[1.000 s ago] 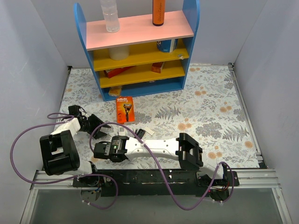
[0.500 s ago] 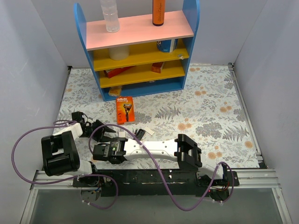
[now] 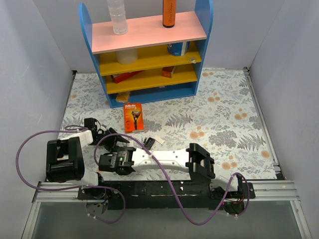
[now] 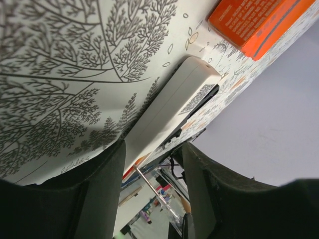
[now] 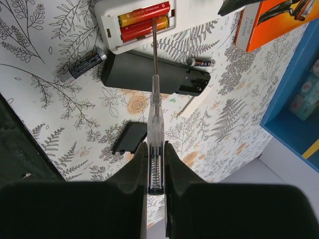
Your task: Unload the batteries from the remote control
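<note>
Floral surface [image 3: 224, 114]: the white remote control [image 5: 194, 15] lies back up toward the near-left corner, its battery bay uncovered. The left hand [image 4: 153, 147] straddles one end of the remote with a finger on each side; cannot tell whether it clamps. The right hand [image 5: 154, 147] is closed on a clear-handled screwdriver [image 5: 154, 89], whose tip is at the bay. Two red-and-yellow batteries [image 5: 144, 22] sit side by side inside the bay.

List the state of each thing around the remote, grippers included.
white remote: battery bay open, cover off.
batteries: both seated in the bay.
right gripper: shut on screwdriver.
screwdriver: tip in the bay, at the batteries.
left gripper: open, fingers astride the white remote.
black remote: lying flat.
loose battery: out, lying beside black remote.
black cover: detached, lying flat.
</note>
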### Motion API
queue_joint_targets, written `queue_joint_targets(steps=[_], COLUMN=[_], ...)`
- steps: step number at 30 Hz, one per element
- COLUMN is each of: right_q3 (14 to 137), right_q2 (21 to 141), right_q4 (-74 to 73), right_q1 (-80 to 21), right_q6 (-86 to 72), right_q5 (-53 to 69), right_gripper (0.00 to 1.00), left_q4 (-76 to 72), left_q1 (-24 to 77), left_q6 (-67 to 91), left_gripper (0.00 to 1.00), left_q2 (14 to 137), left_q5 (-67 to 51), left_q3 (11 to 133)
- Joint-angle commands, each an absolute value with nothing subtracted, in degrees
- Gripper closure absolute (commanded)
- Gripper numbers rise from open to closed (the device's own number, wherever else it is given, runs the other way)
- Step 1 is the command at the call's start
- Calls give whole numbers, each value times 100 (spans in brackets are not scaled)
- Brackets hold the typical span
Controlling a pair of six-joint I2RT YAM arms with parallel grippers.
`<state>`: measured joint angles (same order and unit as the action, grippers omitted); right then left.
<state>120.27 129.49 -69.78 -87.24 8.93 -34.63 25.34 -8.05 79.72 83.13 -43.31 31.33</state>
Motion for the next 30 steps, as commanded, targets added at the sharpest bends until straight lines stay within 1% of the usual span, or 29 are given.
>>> queue_joint_targets(steps=[1,5,13,17,22,26,30], right_q3=[12226,12252,12217,11936,11349,10848,10346], right_q2=[13061,13025,13069,12912,12473,11902,11427], right_q4=[-6575,-6443,-6258,-6328,-6171,-5854,-5582], right_q1=[-8728,-8736,-8763,-8763,-8736,-8614,-8289], right_q6=[1142,1283,1582,1521,1406,1362,1213], right_q5=[-3726,-3876,-3902,-3806,-3657,-3175,-2734], right_gripper=[99,99,99,99,99,99,99], left_q4=[2303,2259,2276,2408,2768,2935,2883], left_q1=[-616,-554,-554,-545,-554,-562,-554], left_q6=[8077,8121,8191,8095,7884,7533,7444], left_gripper=[53,59,63,62,56,52,49], left_q2=[8367,8402,8324,8227,8042,7805,7541], left_q5=[-4421,-4412,-4456,-4404,-4158,-4025,-4297], left_q3=[3076,3041,2971,3076,3558,3997,4245])
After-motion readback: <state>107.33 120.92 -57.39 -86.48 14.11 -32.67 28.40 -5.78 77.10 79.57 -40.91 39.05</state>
